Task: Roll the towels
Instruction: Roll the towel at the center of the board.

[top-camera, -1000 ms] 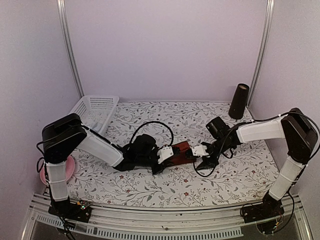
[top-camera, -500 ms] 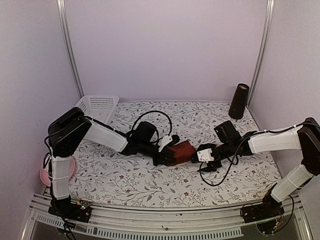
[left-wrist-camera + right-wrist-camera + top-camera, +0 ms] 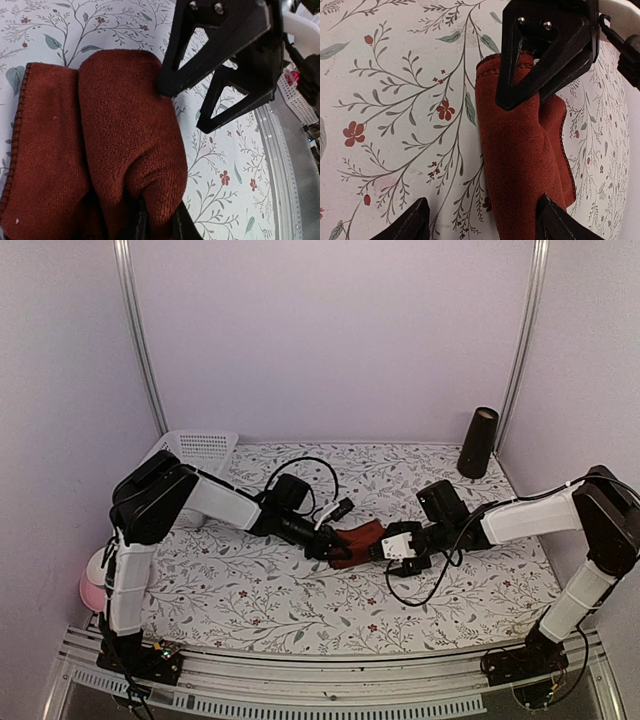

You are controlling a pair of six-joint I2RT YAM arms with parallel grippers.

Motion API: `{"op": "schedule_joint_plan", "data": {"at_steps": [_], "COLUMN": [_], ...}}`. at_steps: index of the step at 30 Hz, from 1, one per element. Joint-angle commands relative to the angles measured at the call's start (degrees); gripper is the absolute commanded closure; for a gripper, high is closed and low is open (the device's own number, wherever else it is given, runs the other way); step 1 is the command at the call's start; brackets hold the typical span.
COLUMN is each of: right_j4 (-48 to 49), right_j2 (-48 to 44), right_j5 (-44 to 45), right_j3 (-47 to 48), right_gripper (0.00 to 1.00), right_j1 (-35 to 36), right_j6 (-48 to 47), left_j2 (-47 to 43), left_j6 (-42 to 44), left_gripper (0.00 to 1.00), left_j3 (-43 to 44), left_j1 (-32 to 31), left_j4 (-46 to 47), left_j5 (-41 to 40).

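Centre frame, we see the left gripper (image 3: 328, 543) pinching a fold of the maroon towel (image 3: 358, 538), bunched into a thick, loose roll on the floral table (image 3: 250, 600). The right gripper (image 3: 381, 551) straddles its end, fingers spread. Rolling looks unfinished; no checked towel shows. White basket (image 3: 195, 453) upper left, dark cylinder (image 3: 478, 442) upper right; nothing blocks.
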Motion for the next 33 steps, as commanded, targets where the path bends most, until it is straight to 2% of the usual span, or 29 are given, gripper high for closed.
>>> {"op": "schedule_joint_plan", "data": {"at_steps": [1,7,12,17,22,29,33], "right_j4": [2.4,3.2,1.1,-8.7,-17.6,-29.4,-38.8], "right_j2": [3.0,7.0,10.4,13.3,15.0,17.7,20.7], "right_j5": [3.0,5.7,7.1,4.3,1.0,-2.1,-6.4], "right_j3": [2.0,4.1,6.2,10.6,13.6,19.2,24.5], "right_gripper": [0.29,0.40,0.66,0.85,0.87,0.84,0.82], "right_j1": [0.2,0.2,0.3,0.2,0.2,0.1,-0.5], "right_j6": [-0.7,0.2,0.8,0.6,0.7,1.1,1.4], "left_j2": [4.2,5.4,5.5,0.3,-8.9,-17.1,-17.5], "left_j6": [-3.6,-4.6,-4.7,-3.4,-0.2,5.5,8.1], "left_gripper": [0.88,0.86,0.80,0.61,0.38,0.25,0.23], "left_j3": [-0.4,0.0,0.0,-3.5,-9.4,-13.9,-15.4], "left_j1": [2.3,3.0,3.4,3.5,2.9,-0.7,-3.6], "left_j4": [-4.7,-4.9,-5.6,-2.1,2.9,5.2,7.5], "left_j5": [0.8,1.6,0.8,-4.6,-11.8,-19.2,-20.7]}}
